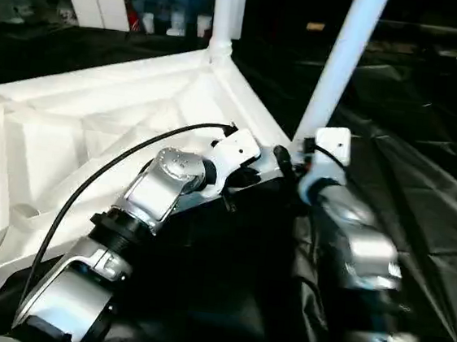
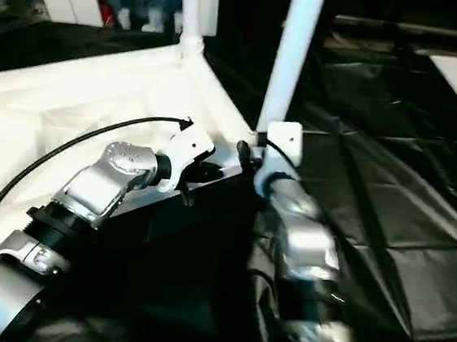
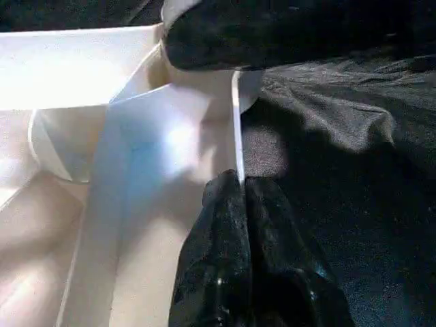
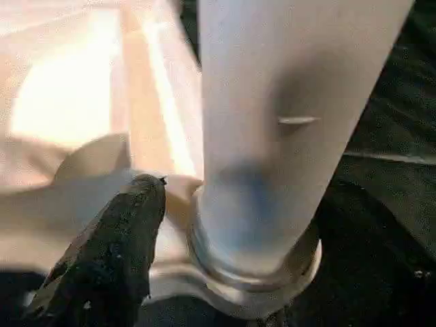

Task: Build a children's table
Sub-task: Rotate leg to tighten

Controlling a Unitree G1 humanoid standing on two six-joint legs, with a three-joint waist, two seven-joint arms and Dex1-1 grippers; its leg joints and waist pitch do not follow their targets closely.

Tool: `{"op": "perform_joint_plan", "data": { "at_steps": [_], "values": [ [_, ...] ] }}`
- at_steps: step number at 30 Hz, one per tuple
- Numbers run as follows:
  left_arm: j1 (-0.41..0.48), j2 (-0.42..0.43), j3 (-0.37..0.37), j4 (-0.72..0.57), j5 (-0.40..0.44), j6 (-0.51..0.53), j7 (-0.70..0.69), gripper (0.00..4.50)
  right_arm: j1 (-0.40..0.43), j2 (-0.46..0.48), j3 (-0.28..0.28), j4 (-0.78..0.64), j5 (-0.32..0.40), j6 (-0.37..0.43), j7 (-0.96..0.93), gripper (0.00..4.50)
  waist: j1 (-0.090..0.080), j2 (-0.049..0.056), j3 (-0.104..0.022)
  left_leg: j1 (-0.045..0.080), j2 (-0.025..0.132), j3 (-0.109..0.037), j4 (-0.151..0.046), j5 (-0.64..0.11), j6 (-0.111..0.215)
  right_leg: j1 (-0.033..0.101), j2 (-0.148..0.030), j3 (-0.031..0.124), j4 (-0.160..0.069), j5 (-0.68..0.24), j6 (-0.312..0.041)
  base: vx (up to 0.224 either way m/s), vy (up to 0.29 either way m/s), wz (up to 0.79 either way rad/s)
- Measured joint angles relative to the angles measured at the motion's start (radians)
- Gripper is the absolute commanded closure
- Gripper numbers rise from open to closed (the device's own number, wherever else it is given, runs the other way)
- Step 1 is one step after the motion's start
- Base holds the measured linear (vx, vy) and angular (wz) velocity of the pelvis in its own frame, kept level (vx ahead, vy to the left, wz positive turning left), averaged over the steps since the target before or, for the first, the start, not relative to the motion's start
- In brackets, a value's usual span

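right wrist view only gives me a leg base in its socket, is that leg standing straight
observer: no, in the head view that leg leans to the right, its top tipped away from the tabletop.
operator: any other leg in
observer: one, a second leg stands upright in the far corner socket.
operator: and the left claw
observer: the left claw is shut on the tabletop's thin rim, close to that corner.

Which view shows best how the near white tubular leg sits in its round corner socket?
The right wrist view: the white tubular leg stands close, its foot inside the round corner socket. Both eye views show the leaning shaft, its base behind the arms. The left wrist view shows the thin rim instead.
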Motion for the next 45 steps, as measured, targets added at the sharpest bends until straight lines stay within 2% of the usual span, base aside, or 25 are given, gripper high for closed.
{"op": "perform_joint_plan", "data": {
  "at_steps": [3,5,6,9,10,12,16,21,27,29,33,35,38,45],
  "values": [
    [0.027,0.025,-0.007,-0.045,-0.017,-0.010,-0.041,4.50,0.042,-0.156,0.009,-0.109,0.078,0.097,0.194,0.50,0.012,-0.002,0.000,0.003,0.000,0.009,0.004,0.009,0.011,-0.004,0.000,0.014,0.018,0.023,-0.010,0.043,-0.021,0.07],
    [0.031,0.044,-0.008,-0.063,-0.025,-0.022,-0.075,4.50,0.064,-0.221,0.010,-0.160,0.117,0.120,0.288,0.21,0.014,-0.001,-0.001,0.004,0.000,0.016,0.003,0.009,0.011,-0.010,0.001,0.025,0.033,0.025,-0.008,0.070,-0.047,0.12],
    [0.035,0.052,-0.009,-0.068,-0.028,-0.029,-0.090,4.50,0.072,-0.259,0.011,-0.176,0.132,0.122,0.332,0.21,0.016,0.000,-0.001,0.004,0.001,0.019,0.002,0.009,0.011,-0.012,0.001,0.027,0.035,0.029,-0.003,0.064,-0.055,0.10],
    [0.053,0.092,-0.012,-0.110,-0.037,-0.042,-0.140,4.50,0.110,-0.378,0.035,-0.209,0.151,0.062,0.489,0.21,0.023,0.001,-0.001,0.002,0.007,0.025,0.002,0.009,0.011,-0.020,0.003,0.028,0.050,0.031,-0.005,0.064,-0.056,0.08],
    [0.074,0.124,-0.012,-0.146,-0.055,-0.051,-0.181,4.50,0.123,-0.431,0.044,-0.217,0.158,0.029,0.559,0.21,0.026,0.002,-0.001,-0.001,0.008,0.026,0.001,0.009,0.011,-0.027,0.003,0.028,0.055,0.029,-0.003,0.064,-0.054,0.04],
    [0.094,0.159,-0.013,-0.187,-0.072,-0.054,-0.233,4.50,0.129,-0.472,0.042,-0.216,0.159,0.005,0.620,0.21,0.030,0.002,-0.002,-0.004,0.011,0.026,0.001,0.011,0.014,-0.033,0.006,0.028,0.063,0.023,-0.002,0.066,-0.042,0.00],
    [0.133,0.217,-0.025,-0.272,-0.108,-0.046,-0.320,4.50,0.125,-0.510,0.049,-0.222,0.172,-0.007,0.710,0.21,0.041,0.003,-0.002,-0.017,0.017,0.024,0.004,0.010,0.016,-0.044,0.012,0.028,0.068,0.018,-0.009,0.016,-0.010,0.00],
    [0.159,0.244,-0.034,-0.319,-0.112,-0.038,-0.359,4.50,0.122,-0.526,0.080,-0.218,0.172,-0.026,0.744,0.21,0.042,0.002,-0.002,-0.018,0.018,0.025,0.012,0.009,0.017,-0.043,0.013,0.031,0.072,0.016,-0.012,0.000,0.000,0.00],
    [0.177,0.252,-0.037,-0.331,-0.120,-0.034,-0.372,4.50,0.111,-0.520,0.089,-0.182,0.189,-0.048,0.771,0.21,0.036,0.002,-0.002,-0.017,0.018,0.026,0.019,0.009,0.016,-0.041,0.013,0.034,0.075,0.018,-0.013,0.000,0.000,0.00],
    [0.180,0.257,-0.037,-0.334,-0.126,-0.031,-0.372,4.50,0.111,-0.513,0.091,-0.172,0.189,-0.049,0.782,0.54,0.035,0.002,-0.002,-0.017,0.018,0.026,0.020,0.009,0.016,-0.041,0.013,0.035,0.077,0.018,-0.013,0.000,0.000,0.00],
    [0.182,0.260,-0.038,-0.339,-0.127,-0.025,-0.373,4.50,0.111,-0.511,0.103,-0.158,0.190,-0.065,0.801,0.63,0.036,0.002,-0.003,-0.016,0.018,0.026,0.021,0.009,0.016,-0.041,0.013,0.035,0.080,0.018,-0.013,0.000,0.000,0.00],
    [0.182,0.261,-0.038,-0.340,-0.127,-0.024,-0.374,4.50,0.111,-0.515,0.112,-0.149,0.189,-0.071,0.808,0.91,0.036,0.002,-0.002,-0.016,0.018,0.026,0.021,0.009,0.016,-0.041,0.013,0.035,0.080,0.018,-0.013,0.000,0.000,0.00],
    [0.182,0.261,-0.038,-0.341,-0.127,-0.023,-0.374,4.50,0.111,-0.515,0.119,-0.148,0.189,-0.074,0.814,1.00,0.036,0.002,-0.003,-0.017,0.018,0.026,0.021,0.009,0.016,-0.041,0.013,0.035,0.080,0.018,-0.013,0.000,0.000,0.00],
    [0.182,0.263,-0.038,-0.341,-0.127,-0.021,-0.373,4.50,0.114,-0.507,0.122,-0.141,0.190,-0.076,0.815,1.65,0.035,0.001,-0.003,-0.016,0.018,0.026,0.021,0.010,0.016,-0.041,0.013,0.035,0.081,0.018,-0.013,0.000,0.000,0.00]
  ]
}}
